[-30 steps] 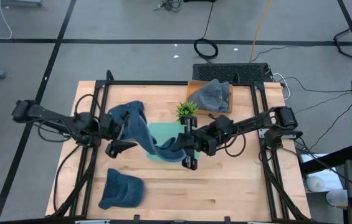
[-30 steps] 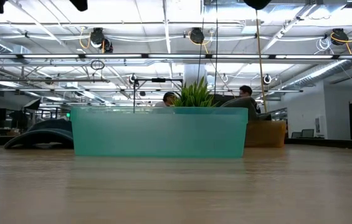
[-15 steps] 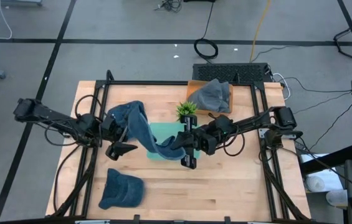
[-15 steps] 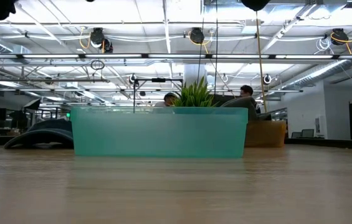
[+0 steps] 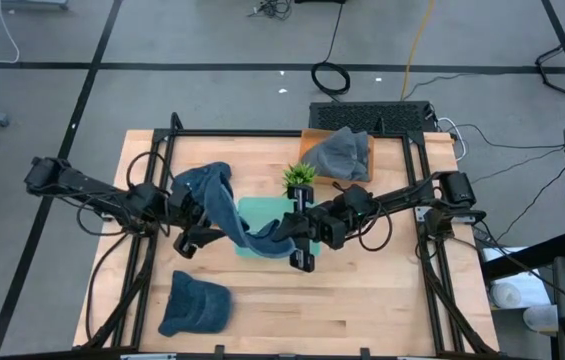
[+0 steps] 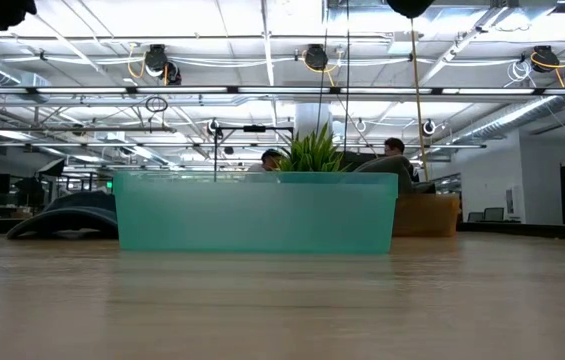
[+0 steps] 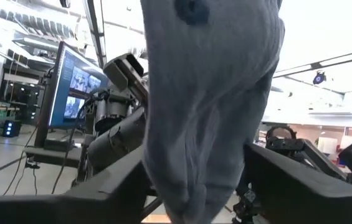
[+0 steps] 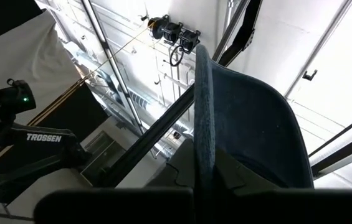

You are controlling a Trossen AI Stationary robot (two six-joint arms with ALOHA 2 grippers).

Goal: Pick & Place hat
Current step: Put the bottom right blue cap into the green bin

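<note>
Over the middle of the table (image 5: 382, 300), the right arm has hold of a blue hat (image 5: 224, 205) and the left gripper is closing around it, in the air above the teal bin (image 5: 260, 212). Compared with a second ago not much has shifted: the left arm has nudged a bit toward the middle, and the left gripper (image 5: 194, 240) has its fingers closer together than before. The right arm looks the same as it did.

The hat runs from between the left gripper's fingers, toward the table's left side, down in a strip to the right gripper (image 5: 292, 232), so it hangs between the two. In the left wrist view the grey-blue cloth (image 7: 210, 106) droops right between that arm's own fingers (image 7: 300, 186), filling most of the gap. The fingers stand partly apart with the cloth in the gap; I can't tell whether they're actually pressing on it.

The right gripper is clamped tight on the hat's brim end; in the right wrist view the stiff blue brim (image 8: 238, 137) stands up straight out of the closed fingers.

A second blue hat (image 5: 195, 303) lies flat near the front left corner of the table. A grey hat (image 5: 340, 153) sits on a wooden tray (image 5: 366, 160) at the back edge, and a small green plant (image 5: 299, 177) stands just behind the bin. From table height the bin (image 6: 257, 212) and plant (image 6: 312, 152) show, with just the dark tips of the grippers at the top edge.
</note>
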